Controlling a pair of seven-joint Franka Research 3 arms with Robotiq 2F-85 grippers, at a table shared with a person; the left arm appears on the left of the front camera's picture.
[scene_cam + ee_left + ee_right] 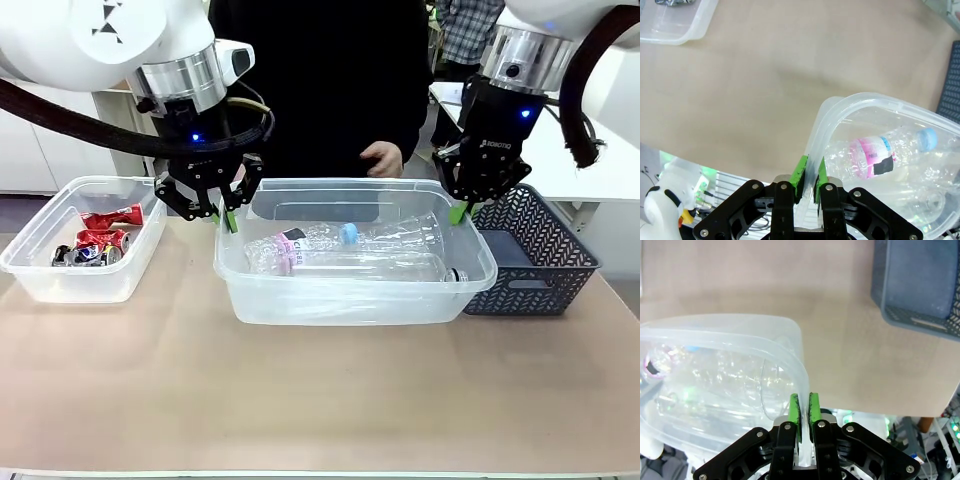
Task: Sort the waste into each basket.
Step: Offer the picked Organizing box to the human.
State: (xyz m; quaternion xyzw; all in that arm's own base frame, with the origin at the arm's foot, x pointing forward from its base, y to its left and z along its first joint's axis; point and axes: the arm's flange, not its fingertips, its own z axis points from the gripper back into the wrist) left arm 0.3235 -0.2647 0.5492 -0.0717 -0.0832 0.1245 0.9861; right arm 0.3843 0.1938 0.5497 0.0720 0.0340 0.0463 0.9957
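Observation:
A large clear basket (pixel 355 290) is held up over the middle of the table with clear plastic bottles (pixel 345 250) lying in it, one with a blue cap (pixel 348 233). My left gripper (pixel 226 216) is shut on its left rim, and its green pads (pixel 801 172) pinch the wall near a corner. My right gripper (pixel 461 212) is shut on the right rim (pixel 790 347), seen close in the right wrist view. A pink-labelled bottle (pixel 875 156) lies just inside the wall. A smaller clear basket (pixel 60 280) at the left holds crushed red and silver cans (pixel 98 240).
A dark blue-grey lattice basket (pixel 535 262) stands on the table to the right of the big basket, also seen as the dark basket (pixel 920 280) from the right wrist. A person in black stands across the table with a hand (pixel 382 158) behind the big basket. The front of the table (pixel 300 400) is bare.

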